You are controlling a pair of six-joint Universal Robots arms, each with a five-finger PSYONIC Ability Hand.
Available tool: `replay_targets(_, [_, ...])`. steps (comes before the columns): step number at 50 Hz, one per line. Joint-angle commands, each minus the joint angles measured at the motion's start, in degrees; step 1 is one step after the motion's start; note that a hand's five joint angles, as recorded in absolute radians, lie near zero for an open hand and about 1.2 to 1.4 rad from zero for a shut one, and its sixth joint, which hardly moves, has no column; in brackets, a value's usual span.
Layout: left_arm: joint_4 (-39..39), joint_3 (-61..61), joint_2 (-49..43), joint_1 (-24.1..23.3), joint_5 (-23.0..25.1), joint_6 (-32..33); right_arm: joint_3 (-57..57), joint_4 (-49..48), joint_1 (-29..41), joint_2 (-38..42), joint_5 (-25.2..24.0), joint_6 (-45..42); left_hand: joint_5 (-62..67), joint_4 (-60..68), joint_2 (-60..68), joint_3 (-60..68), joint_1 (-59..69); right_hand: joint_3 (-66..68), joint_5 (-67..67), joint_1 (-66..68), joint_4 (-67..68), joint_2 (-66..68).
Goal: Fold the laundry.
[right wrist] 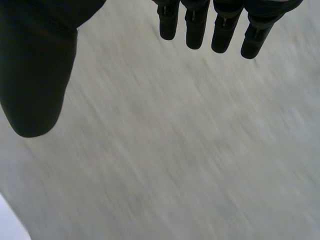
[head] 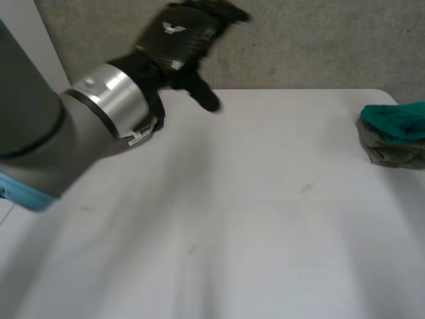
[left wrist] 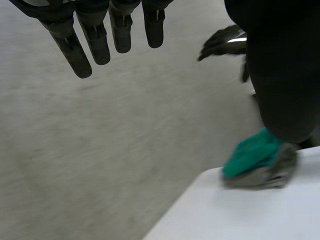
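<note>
Left hand point(head: 182, 36): black, raised over the far left part of the white table point(head: 265, 199), carried by the left arm point(head: 40, 133), a thick grey cylinder with a polished metal ring at the wrist. In the left wrist view its fingers point(left wrist: 95, 37) hang straight and spread apart, and the broad thumb point(left wrist: 282, 75) stands well off to the side. Hand wide open, holding nothing.

Right hand point(right wrist: 222, 27): in its own wrist view the fingers point(right wrist: 195, 25) are straight, side by side, blunt-tipped; the thumb point(right wrist: 35, 75) is held well apart from them. Open, nothing in it. Below it lies the floor point(right wrist: 175, 150), grey, rough and speckled like concrete.

Laundry: some at the far left, mostly hidden behind the left arm, and one small pile at the far right edge of the table, well apart from the left hand. A teal cloth point(head: 398, 119), soft and bunched, lies on top of a grey cloth point(head: 392, 151), which is crumpled into a low lump with creased folds. In the left wrist view the pile sits close to the rounded table corner, teal above, grey below.

Table top: smooth, matt white, with a few faint dark specks.
</note>
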Motion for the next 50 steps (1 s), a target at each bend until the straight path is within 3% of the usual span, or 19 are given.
replay_targets(1, [0.2,2.2,-3.3,11.0,-3.8,1.4,16.5,-3.5,11.3,-5.6,-10.0,1.6,0.0,1.1,0.9,0.6,1.7,-2.2,-2.6,-3.1,-2.0,-2.3])
replay_targets(6, [0.4,6.4,-12.5,20.6,-3.8,10.5,23.7,3.9,16.5,-4.9,-10.0,-6.5,0.2,1.3,1.1,0.8,1.9,-2.2,-2.6,-3.1,-2.0,-2.3])
replay_targets(10, [1.6,10.9,-22.0,25.9,-3.0,18.0,26.6,9.3,16.8,-2.9,-9.5,-14.5,0.3,1.5,1.2,0.9,2.1,-2.2,-2.6,-3.1,-2.0,-2.3])
replay_targets(14, [4.3,16.8,-31.3,29.1,-1.1,21.5,28.4,11.6,17.5,-1.5,-8.9,-20.4,0.8,2.0,1.7,1.4,2.6,-2.2,-2.6,-3.1,-2.0,-2.3])
replay_targets(25, [8.5,33.5,-50.0,33.0,2.1,21.4,33.8,12.1,16.9,-1.4,-6.8,-21.3,11.9,13.1,12.8,12.5,13.6,-2.2,-2.6,-3.1,-2.0,-2.3])
replay_targets(28, [9.4,36.4,-53.5,33.1,2.1,21.4,35.0,11.9,16.8,-1.4,-6.8,-21.3,20.5,21.6,21.4,21.1,22.2,-2.2,-2.6,-3.1,-2.0,-2.3])
replay_targets(31, [9.7,37.6,-55.5,33.1,2.1,21.5,35.7,12.0,16.7,-1.4,-6.7,-21.3,39.1,40.2,40.0,39.7,40.8,-2.2,-2.6,-3.1,-2.0,-2.3])
replay_targets(32, [9.7,37.5,-55.6,33.0,2.0,21.5,35.8,12.0,16.6,-1.4,-6.7,-21.4,49.2,50.3,50.1,49.8,50.9,-2.2,-2.6,-3.1,-2.0,-2.3])
replay_targets(33, [10.2,36.9,-55.3,32.7,1.8,21.6,35.9,12.0,16.4,-1.6,-6.6,-21.3,67.1,68.2,68.0,67.7,68.8,-2.2,-2.6,-3.1,-2.0,-2.3])
replay_targets(36, [12.5,34.9,-53.9,31.8,0.6,21.5,35.9,12.0,15.7,-2.0,-6.7,-21.3,67.3,68.4,68.2,67.8,69.0,-2.2,-2.6,-3.1,-2.0,-2.3])
replay_targets(42, [24.0,19.0,-34.8,26.9,-2.1,18.8,35.5,11.5,14.8,-3.0,-6.5,-21.2,67.3,68.4,68.2,67.8,69.0,-2.2,-2.6,-3.1,-2.0,-2.3])
replay_targets(46, [29.3,8.3,-23.3,22.4,-1.8,11.5,35.0,11.5,14.9,-3.5,-6.1,-21.0,67.3,68.4,68.2,67.8,69.0,-2.2,-2.6,-3.1,-2.0,-2.3])
replay_targets(50, [28.8,-0.7,-13.8,16.0,-1.6,4.2,34.2,11.5,14.9,-4.5,-4.6,-20.0,67.3,68.4,68.2,67.8,69.0,-2.2,-2.6,-3.1,-2.0,-2.3])
